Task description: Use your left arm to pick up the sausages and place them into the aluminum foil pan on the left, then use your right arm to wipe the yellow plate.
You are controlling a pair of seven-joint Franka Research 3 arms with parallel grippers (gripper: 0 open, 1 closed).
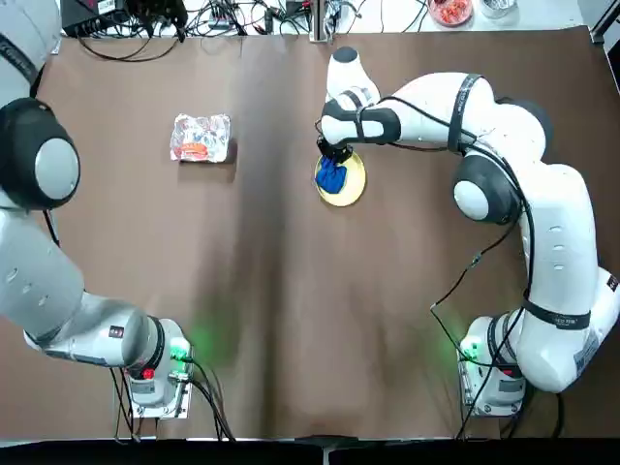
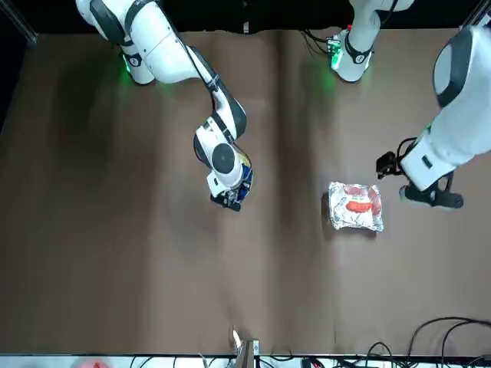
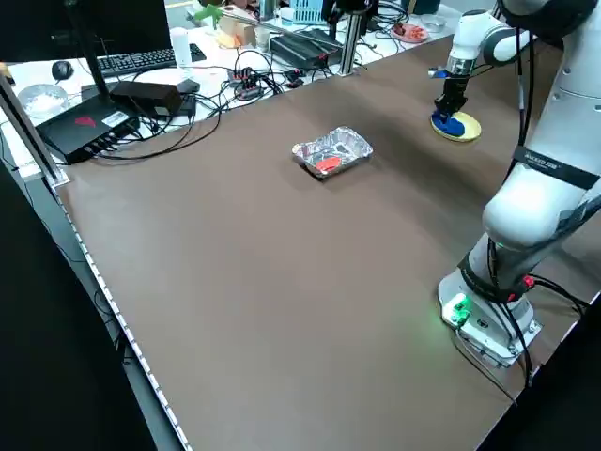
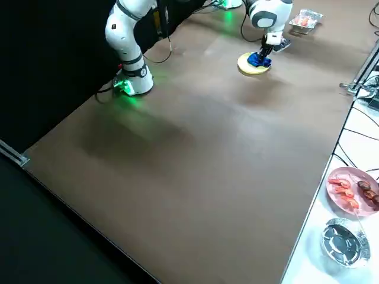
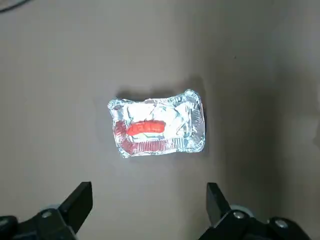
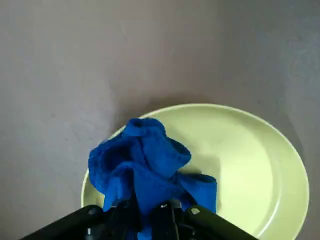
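Note:
The red-orange sausage (image 5: 146,128) lies inside the crinkled aluminum foil pan (image 5: 194,110) on the left half of the table, also seen in the top view as sausage (image 1: 197,150) in pan (image 1: 219,126). My left gripper (image 5: 147,192) hangs open well above the pan, holding nothing. The yellow plate (image 1: 354,186) sits near the table's middle. My right gripper (image 1: 335,155) is shut on a crumpled blue cloth (image 6: 145,160) that rests on the plate (image 6: 250,150), over its side nearer the pan.
Cables (image 1: 194,19) run along the far table edge. A black box (image 3: 89,127) and desk clutter sit beyond that edge. A pink plate of food (image 4: 352,189) and a round foil dish (image 4: 342,239) lie on a white side surface. Brown tabletop surrounds both objects.

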